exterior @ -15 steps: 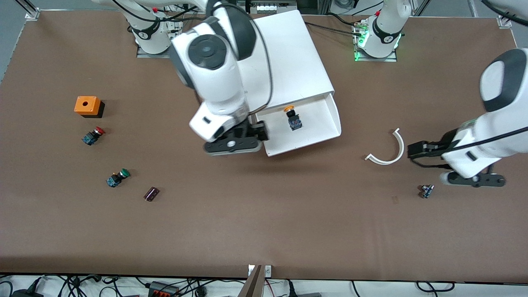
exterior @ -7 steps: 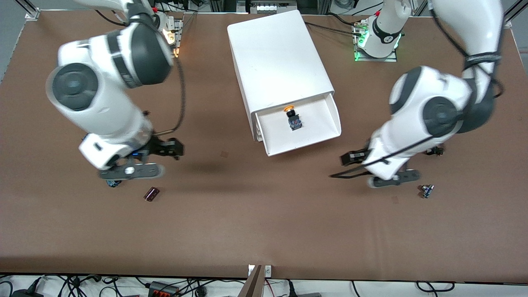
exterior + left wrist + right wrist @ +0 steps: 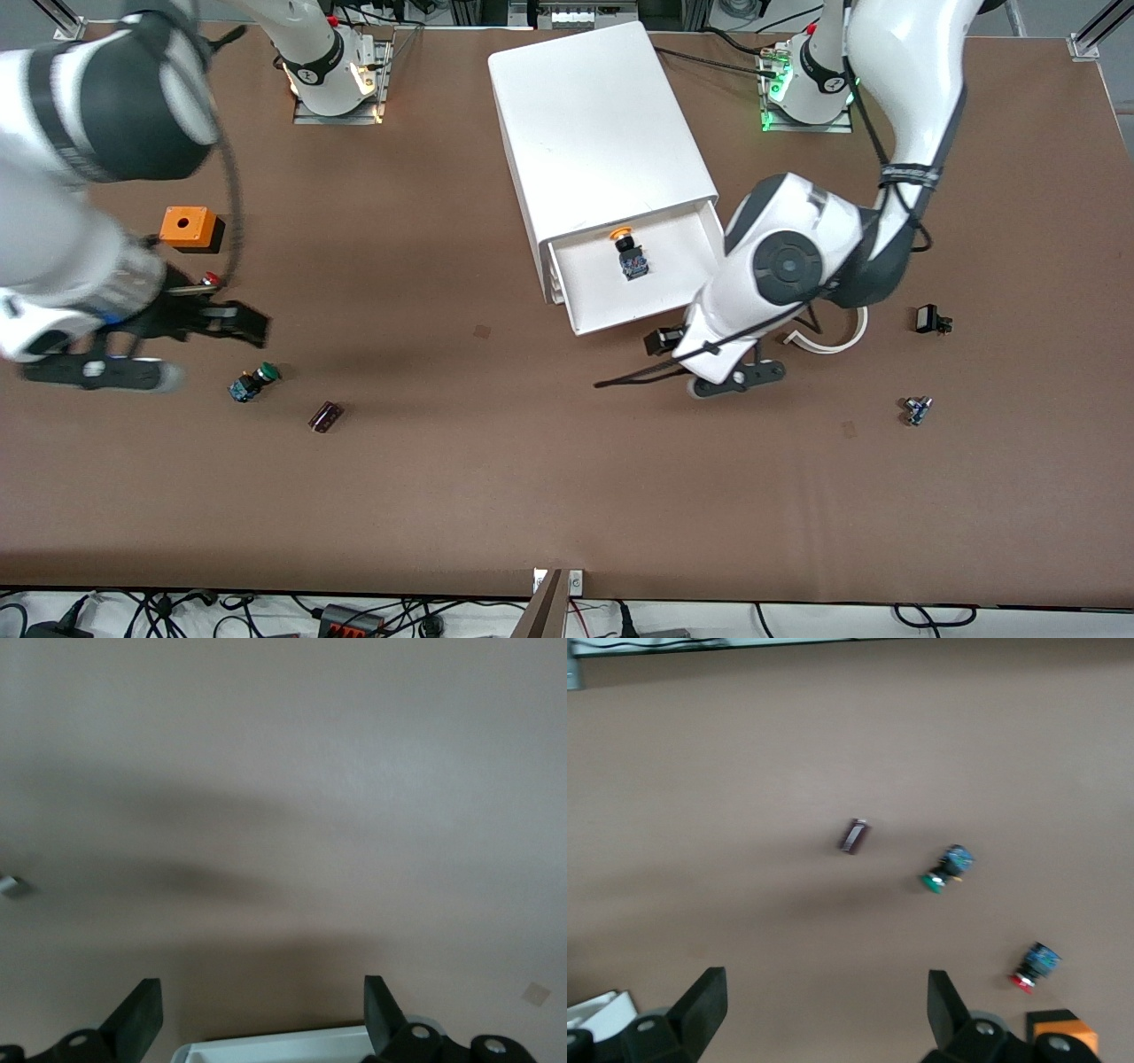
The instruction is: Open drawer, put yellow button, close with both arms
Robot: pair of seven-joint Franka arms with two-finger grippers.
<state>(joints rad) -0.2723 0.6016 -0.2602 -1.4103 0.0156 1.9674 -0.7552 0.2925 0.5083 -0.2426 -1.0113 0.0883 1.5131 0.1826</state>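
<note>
The white cabinet (image 3: 594, 124) stands at the table's middle, between the two arm bases. Its top drawer (image 3: 687, 266) is pulled out. The yellow button (image 3: 627, 252) lies inside it on its side. My left gripper (image 3: 704, 359) is open and empty, well above the table just before the drawer's front corner at the left arm's end. In the left wrist view the drawer's front rim (image 3: 275, 1047) shows between the spread fingers of the left gripper (image 3: 264, 1010). My right gripper (image 3: 133, 341) is open and empty, over the table at the right arm's end; the right wrist view also shows it (image 3: 824, 1010).
An orange box (image 3: 188, 227), a red button (image 3: 210, 280), a green button (image 3: 253, 381) and a dark cylinder (image 3: 325, 416) lie near the right gripper. A white curved strip (image 3: 837, 341), a small black part (image 3: 930, 319) and a small blue part (image 3: 915, 410) lie toward the left arm's end.
The right arm swung away from the drawer toward its own end of the table. The left arm swept in from its end to the drawer's front corner. The yellow button stayed put.
</note>
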